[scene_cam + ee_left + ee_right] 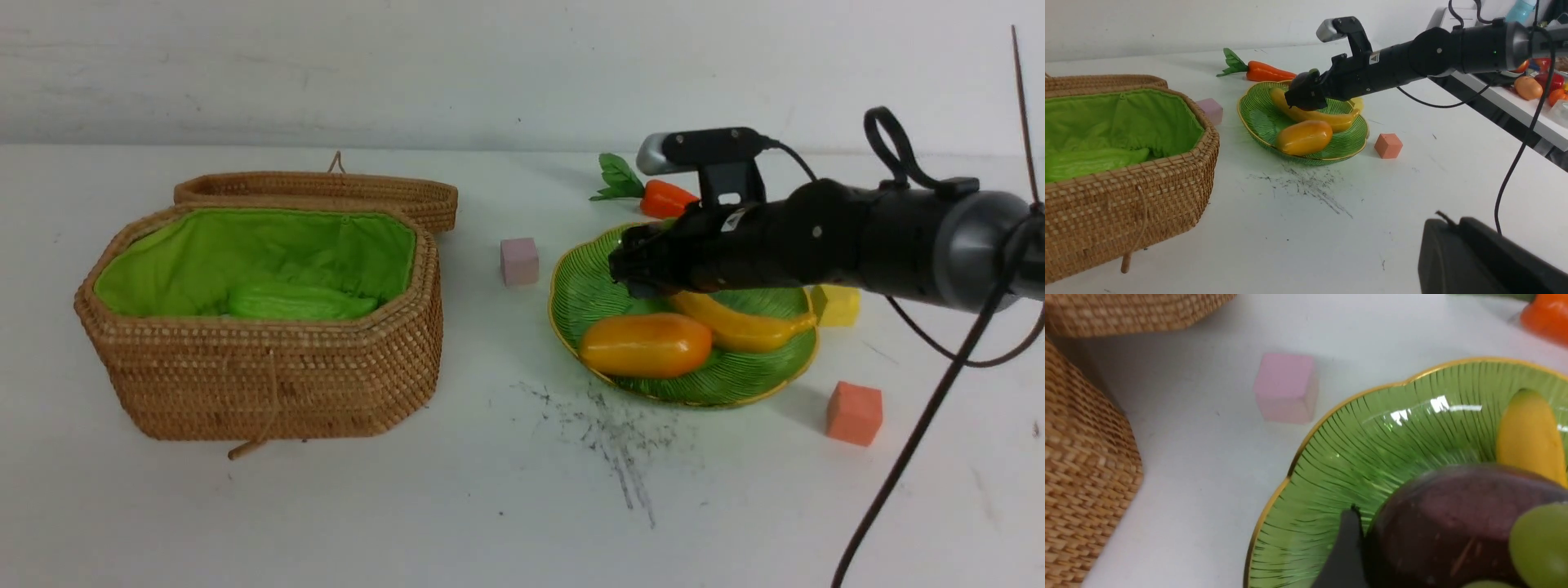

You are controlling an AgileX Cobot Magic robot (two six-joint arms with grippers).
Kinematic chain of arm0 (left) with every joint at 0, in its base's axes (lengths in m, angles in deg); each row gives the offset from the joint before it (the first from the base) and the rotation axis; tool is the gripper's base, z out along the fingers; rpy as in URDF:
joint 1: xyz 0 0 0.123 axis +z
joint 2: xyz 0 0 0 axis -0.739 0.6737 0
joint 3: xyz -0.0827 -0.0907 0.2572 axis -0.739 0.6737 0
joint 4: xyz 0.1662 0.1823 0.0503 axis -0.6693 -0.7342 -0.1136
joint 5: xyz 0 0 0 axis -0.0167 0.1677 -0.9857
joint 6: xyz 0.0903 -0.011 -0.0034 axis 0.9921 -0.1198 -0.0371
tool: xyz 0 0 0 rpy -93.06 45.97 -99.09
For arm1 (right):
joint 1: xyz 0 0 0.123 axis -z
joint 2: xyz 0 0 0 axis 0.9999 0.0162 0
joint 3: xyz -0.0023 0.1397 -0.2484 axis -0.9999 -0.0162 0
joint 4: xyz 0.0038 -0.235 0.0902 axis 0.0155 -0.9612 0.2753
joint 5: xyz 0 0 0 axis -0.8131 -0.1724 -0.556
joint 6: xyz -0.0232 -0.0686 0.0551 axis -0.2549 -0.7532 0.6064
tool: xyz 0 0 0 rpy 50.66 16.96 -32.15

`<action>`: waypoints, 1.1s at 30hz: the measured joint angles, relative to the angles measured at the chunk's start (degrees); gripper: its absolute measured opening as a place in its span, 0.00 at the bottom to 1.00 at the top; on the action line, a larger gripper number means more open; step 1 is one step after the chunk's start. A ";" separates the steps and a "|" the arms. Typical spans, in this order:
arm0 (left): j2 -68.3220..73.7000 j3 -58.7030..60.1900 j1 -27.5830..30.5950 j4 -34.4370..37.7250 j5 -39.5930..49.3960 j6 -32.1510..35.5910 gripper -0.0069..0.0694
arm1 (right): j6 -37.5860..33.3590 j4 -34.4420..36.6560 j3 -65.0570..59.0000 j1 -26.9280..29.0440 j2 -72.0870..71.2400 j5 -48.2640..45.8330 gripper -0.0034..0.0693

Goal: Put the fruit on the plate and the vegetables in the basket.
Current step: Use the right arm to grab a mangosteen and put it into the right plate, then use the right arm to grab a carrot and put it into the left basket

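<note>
Plate on scuffed white table

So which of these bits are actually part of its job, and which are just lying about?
Part of the job: basket, gourd, plate, banana, mango, mangosteen, carrot.
Just lying about: pink cube, yellow cube, orange cube.

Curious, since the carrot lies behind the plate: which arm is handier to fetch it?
Right, probably: the right gripper hangs over the plate, close to the carrot, though a mangosteen sits between its jaws. The left gripper is farther off.
</note>
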 joint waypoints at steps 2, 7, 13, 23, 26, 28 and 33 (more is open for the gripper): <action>0.00 0.00 0.00 0.00 0.00 0.00 0.13 | 0.00 0.00 0.00 0.00 0.00 -0.01 0.97; 0.00 0.00 0.00 0.05 0.00 0.00 0.14 | 0.00 0.01 0.00 0.00 -1.77 -1.38 0.96; 0.00 0.00 0.00 0.05 0.00 0.00 0.14 | -0.05 0.01 0.00 0.00 -9.22 -11.78 0.73; 0.00 0.00 0.00 0.17 0.00 0.00 0.14 | 5.22 -5.44 13.21 4.79 -14.03 -35.96 0.03; 0.00 0.00 0.00 0.22 0.00 0.00 0.14 | 5.57 -6.27 25.35 7.98 -8.50 -44.54 0.03; 0.00 0.00 0.00 0.22 0.05 0.00 0.14 | 5.38 -7.15 36.12 10.17 -1.71 -52.04 0.05; 0.00 0.00 0.00 0.22 0.22 0.00 0.14 | 4.65 -8.65 56.02 12.64 14.25 -61.20 0.20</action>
